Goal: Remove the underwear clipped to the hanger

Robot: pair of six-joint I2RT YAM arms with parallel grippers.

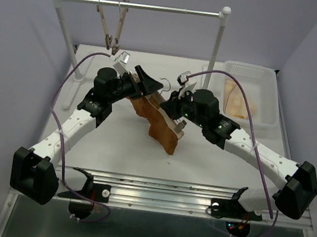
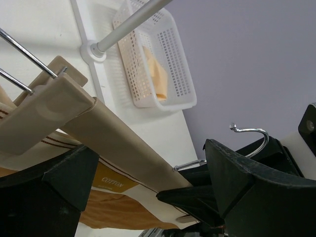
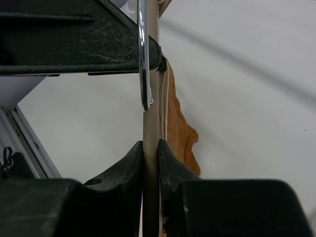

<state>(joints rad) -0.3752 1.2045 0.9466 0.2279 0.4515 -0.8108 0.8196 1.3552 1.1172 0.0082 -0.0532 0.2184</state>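
Hanger (image 2: 123, 143), wood, underwear (image 1: 160, 127) clipped on, over desk (image 1: 113, 148). Right pincer (image 3: 150, 148): clamped on the hanger bar. Left pincer (image 2: 150, 163): jaws apart, straddling the same bar.

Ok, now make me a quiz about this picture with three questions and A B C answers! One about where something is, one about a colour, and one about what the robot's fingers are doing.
1. Where is the pale cloth?
A. in the white basket
B. over the rack rail
C. in the left fingers

2. What colour is the underwear on the hanger?
A. blue
B. rust-brown
C. green

3. What are the right fingers doing?
A. spread wide in the air
B. pinching the hanger bar
C. holding the white basket

Answers:
1 A, the top view shows the pale cloth lying inside the white basket.
2 B, the fabric hanging under the bar is rust-brown.
3 B, the right wrist view shows the bar squeezed between both fingers.
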